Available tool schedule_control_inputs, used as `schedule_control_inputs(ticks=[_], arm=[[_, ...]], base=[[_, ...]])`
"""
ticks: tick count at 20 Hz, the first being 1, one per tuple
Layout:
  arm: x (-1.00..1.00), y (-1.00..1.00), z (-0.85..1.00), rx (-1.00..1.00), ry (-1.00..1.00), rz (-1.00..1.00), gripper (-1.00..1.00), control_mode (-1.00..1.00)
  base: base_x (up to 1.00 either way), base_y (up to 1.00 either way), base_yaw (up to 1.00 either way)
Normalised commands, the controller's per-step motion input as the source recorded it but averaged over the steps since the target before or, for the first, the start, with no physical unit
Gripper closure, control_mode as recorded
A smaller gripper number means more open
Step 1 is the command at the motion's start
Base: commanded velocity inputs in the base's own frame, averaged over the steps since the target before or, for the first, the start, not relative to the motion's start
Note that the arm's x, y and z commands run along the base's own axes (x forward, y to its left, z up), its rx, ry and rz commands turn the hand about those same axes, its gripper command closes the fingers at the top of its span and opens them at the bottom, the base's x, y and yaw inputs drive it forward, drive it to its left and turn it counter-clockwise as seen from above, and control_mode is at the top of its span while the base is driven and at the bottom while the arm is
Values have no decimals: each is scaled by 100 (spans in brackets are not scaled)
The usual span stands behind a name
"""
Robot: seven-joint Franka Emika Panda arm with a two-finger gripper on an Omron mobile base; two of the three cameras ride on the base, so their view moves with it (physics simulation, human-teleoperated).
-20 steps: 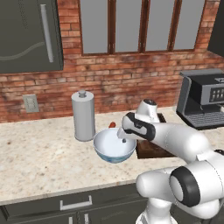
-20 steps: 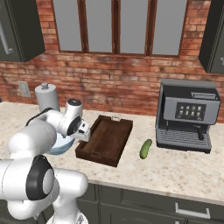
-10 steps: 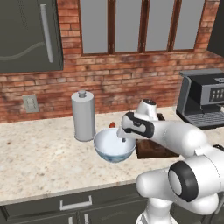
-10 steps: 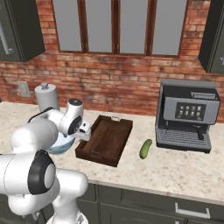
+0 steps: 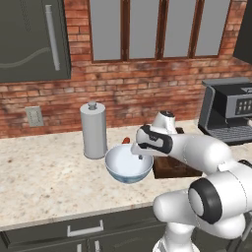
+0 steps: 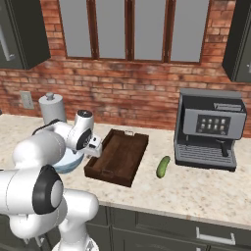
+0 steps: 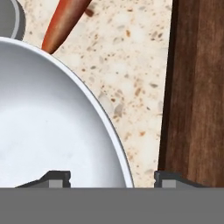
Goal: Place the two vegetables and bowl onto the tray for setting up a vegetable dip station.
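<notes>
The bowl (image 5: 128, 165) (image 6: 66, 162) (image 7: 43, 122), white inside and pale blue outside, stands on the counter just left of the dark wooden tray (image 6: 120, 157) (image 5: 172, 170) (image 7: 197, 87). My gripper (image 5: 140, 153) (image 6: 93, 147) (image 7: 113, 177) is down at the bowl's rim on the tray side. Its jaws stand apart, one finger inside the bowl and one outside, neither visibly touching the rim. The orange-red carrot (image 7: 65, 22) (image 5: 126, 141) lies on the counter behind the bowl, near the canister. The green cucumber (image 6: 163, 166) lies right of the tray.
A tall grey canister (image 5: 93, 130) (image 6: 51, 110) stands close behind the bowl on the left. A coffee machine (image 6: 211, 130) (image 5: 229, 110) sits at the right against the brick wall. A narrow strip of speckled counter separates the bowl from the tray.
The hand has shifted only slightly at the bowl's rim. The bowl, tray and vegetables have not moved.
</notes>
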Motion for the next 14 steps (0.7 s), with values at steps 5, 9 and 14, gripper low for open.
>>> schedule_control_inputs(ticks=[5, 9, 14], arm=[[-11, 5, -8, 0, 0, 0, 100, -100], [-14, 0, -1, 0, 0, 0, 100, -100], [-14, -6, 18, 0, -2, 0, 100, -100]], base=[[0, 0, 0], [0, 0, 0], [0, 0, 0]])
